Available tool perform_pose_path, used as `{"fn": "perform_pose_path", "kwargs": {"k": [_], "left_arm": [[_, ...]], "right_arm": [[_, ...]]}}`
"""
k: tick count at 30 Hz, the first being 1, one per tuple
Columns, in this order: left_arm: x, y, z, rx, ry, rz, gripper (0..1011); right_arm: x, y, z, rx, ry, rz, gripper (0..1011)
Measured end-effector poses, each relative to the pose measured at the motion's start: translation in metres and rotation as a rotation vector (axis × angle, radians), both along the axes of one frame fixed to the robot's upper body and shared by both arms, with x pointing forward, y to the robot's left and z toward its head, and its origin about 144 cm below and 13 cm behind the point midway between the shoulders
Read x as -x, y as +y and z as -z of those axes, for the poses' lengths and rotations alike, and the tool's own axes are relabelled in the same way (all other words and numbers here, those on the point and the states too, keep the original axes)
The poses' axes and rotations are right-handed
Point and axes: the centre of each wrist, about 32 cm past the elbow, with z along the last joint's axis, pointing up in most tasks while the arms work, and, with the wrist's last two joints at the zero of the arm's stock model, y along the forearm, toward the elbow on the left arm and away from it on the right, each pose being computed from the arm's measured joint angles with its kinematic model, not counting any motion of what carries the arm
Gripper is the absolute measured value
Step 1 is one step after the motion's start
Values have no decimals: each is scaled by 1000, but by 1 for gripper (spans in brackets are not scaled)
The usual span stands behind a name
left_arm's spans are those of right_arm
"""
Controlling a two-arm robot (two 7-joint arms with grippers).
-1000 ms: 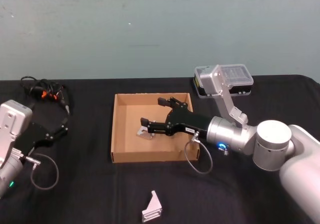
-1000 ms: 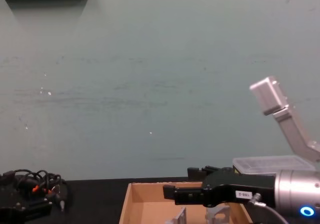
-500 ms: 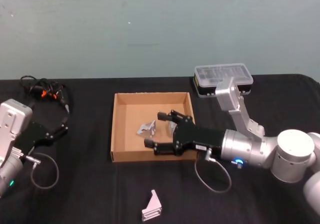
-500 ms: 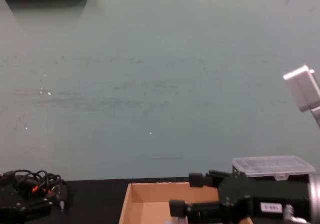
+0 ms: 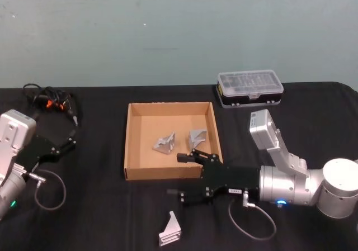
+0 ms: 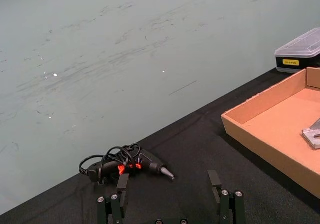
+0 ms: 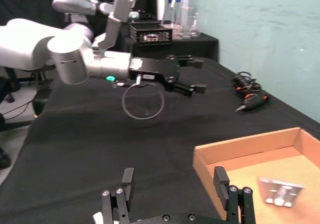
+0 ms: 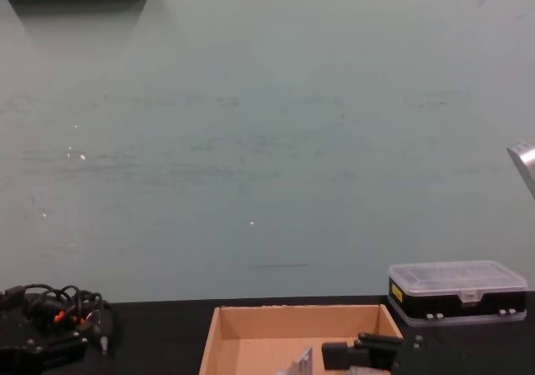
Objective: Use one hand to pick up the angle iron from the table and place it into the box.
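The brown box (image 5: 130,145) sits mid-table and holds two silvery angle irons (image 5: 163,143) (image 5: 197,136), lying side by side. Another angle iron (image 5: 170,231) stands on the black table (image 5: 100,217) in front of the box. My right gripper (image 5: 178,175) is open and empty, hovering over the box's front right corner, just behind that loose piece. The right wrist view shows its fingers (image 7: 220,177) spread before the box (image 7: 240,149), with one angle iron (image 7: 280,192) inside. My left gripper (image 6: 167,184) is parked open at the table's left.
A clear-lidded black organiser case (image 5: 249,88) stands behind the box on the right. A corded hand tool with tangled cable (image 5: 50,103) lies at the back left. Bare tabletop stretches across the front left.
My right gripper pulled back out of the box toward the front edge, open, leaving an angle iron lying inside. The left arm stayed still.
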Motion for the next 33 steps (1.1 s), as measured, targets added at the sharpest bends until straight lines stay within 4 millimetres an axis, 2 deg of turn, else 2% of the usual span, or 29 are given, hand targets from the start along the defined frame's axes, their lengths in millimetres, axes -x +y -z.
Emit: {"fn": "perform_pose_path", "kwargs": {"k": [19, 33], "left_arm": [[0, 0, 0, 0, 0, 0, 1000], [0, 0, 0, 0, 0, 0, 1000]], "right_arm": [[18, -1, 9, 36, 42, -94, 1004], [11, 12, 17, 61, 61, -122, 1004]]}}
